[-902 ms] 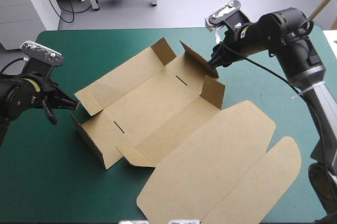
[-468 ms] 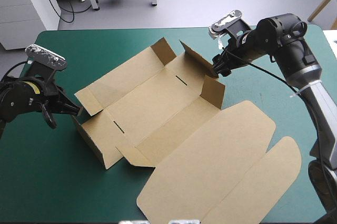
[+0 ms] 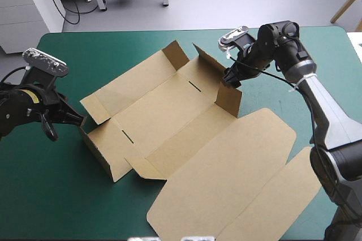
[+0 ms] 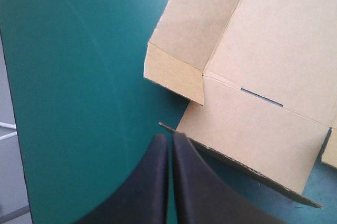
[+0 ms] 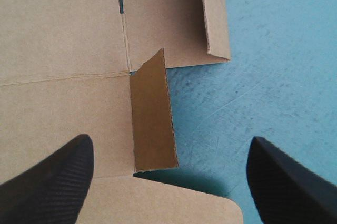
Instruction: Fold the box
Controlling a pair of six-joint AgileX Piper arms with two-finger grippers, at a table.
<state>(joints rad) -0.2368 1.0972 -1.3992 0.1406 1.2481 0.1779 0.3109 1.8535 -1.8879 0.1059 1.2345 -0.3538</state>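
While the left fingers press together beside one box, the right fingers spread astride one flap.

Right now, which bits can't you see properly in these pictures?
High view: the near end of the lid of the box is cut off by the picture's bottom edge.
High view: the right gripper is one dark shape, too small to tell its fingers apart.
Left wrist view: whether the left gripper touches the box's end wall is unclear; its shut fingers cover that spot.
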